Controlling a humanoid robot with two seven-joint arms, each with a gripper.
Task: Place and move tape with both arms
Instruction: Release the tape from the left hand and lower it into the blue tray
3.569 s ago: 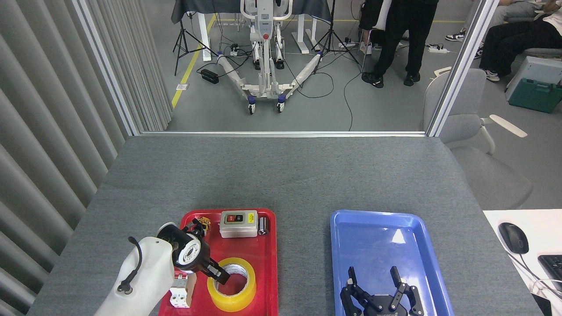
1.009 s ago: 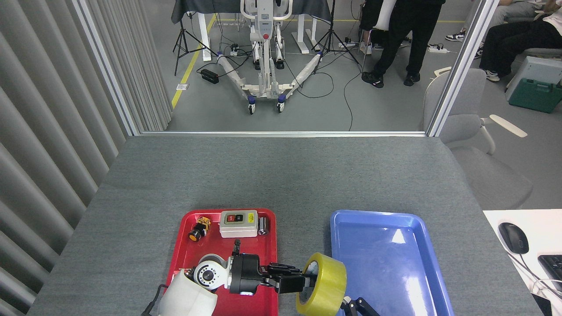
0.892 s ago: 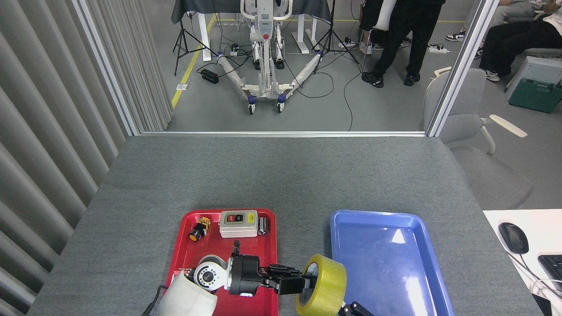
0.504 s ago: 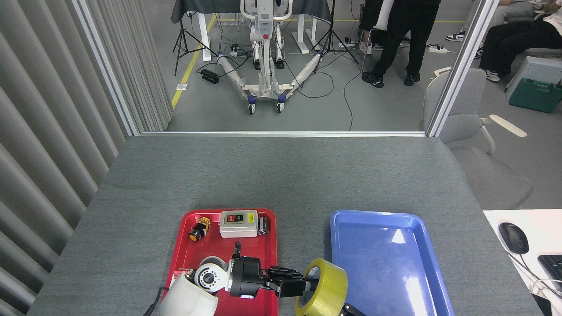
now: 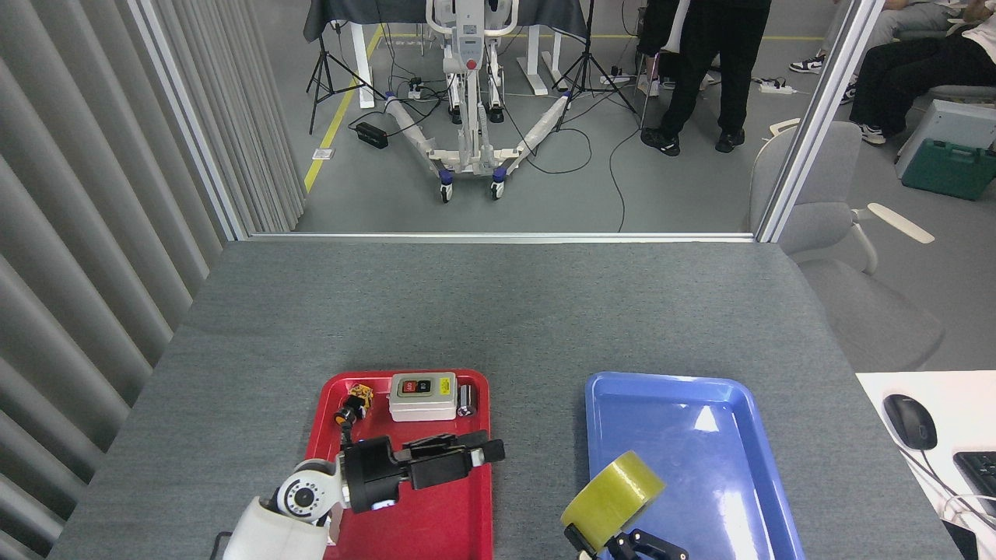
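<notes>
- Tabletop [image 5: 498,311]: grey felt-like surface that fills the lower half of the head view and carries two trays side by side near its 6 o'clock edge.
- Blue tray [image 5: 700,404]: shallow and glossy, at about 5 o'clock on the tabletop; its far part is bare.
- Red tray [image 5: 467,513]: at about 7 o'clock, well apart from the blue tray, with a strip of grey surface between them.
- Left arm [image 5: 288,517]: white shell entering at the bottom left and lying over the near part of the red tray.
- Left hand [image 5: 486,452]: black, pointing toward 3 o'clock above the red tray; its fingers stand slightly parted with nothing between them, so it is released.
- Tape [image 5: 615,499]: yellow roll tilted on edge over the near left corner of the blue tray, at 6 o'clock in the view.
- Right hand [image 5: 615,544]: only its black fingertips show at the bottom edge, touching the lower side of the tape; it appears to be grasping the roll, though most of the hand is cut off.
- Switch box [image 5: 422,396]: grey, with red and black buttons and a yellow label, at the 12 o'clock end of the red tray.
- Small yellow-and-black part [image 5: 354,400]: just beside the switch box, at its 9 o'clock.
- Small dark cylinder [image 5: 467,400]: just beside the switch box, at its 3 o'clock.
</notes>
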